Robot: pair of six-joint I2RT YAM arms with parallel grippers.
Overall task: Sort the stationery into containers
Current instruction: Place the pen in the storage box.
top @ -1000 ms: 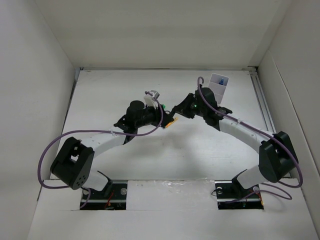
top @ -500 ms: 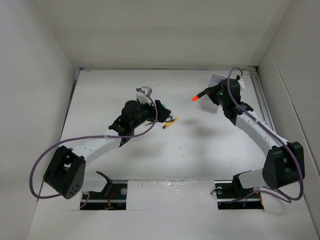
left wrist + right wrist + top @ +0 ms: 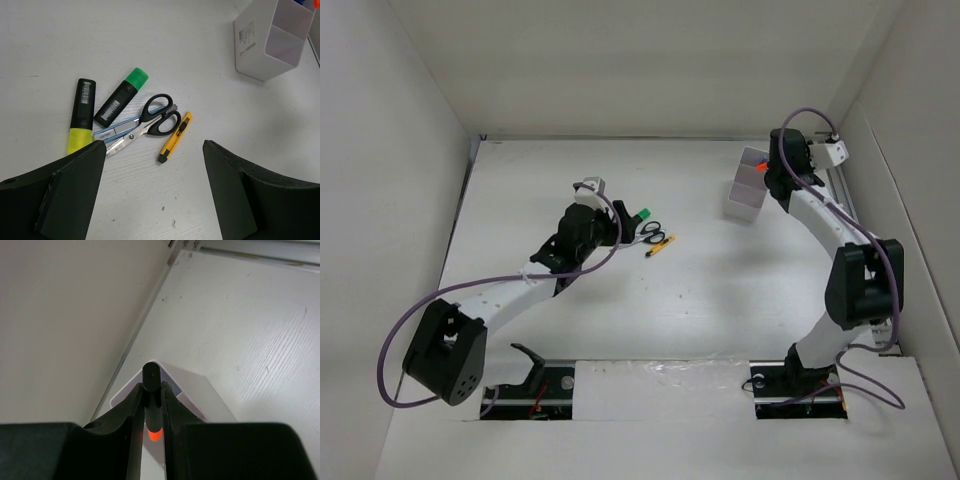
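My right gripper is shut on the orange highlighter, black end up, directly above the white compartment container; in the top view the gripper is over the container. My left gripper is open and empty, hovering just short of the stationery on the table: yellow highlighter, green highlighter, black-handled scissors, yellow-black cutter and a clear-blue pen under the scissors. The top view shows the pile right of the left gripper.
White enclosure walls ring the table. A metal rail runs along the right edge beside the container. Something blue shows at the container's far compartment. Purple cables loop off both arms.
My right arm has swung from the table's centre to the back right, carrying the orange highlighter over the container. My left arm has drawn back left, uncovering the stationery pile.
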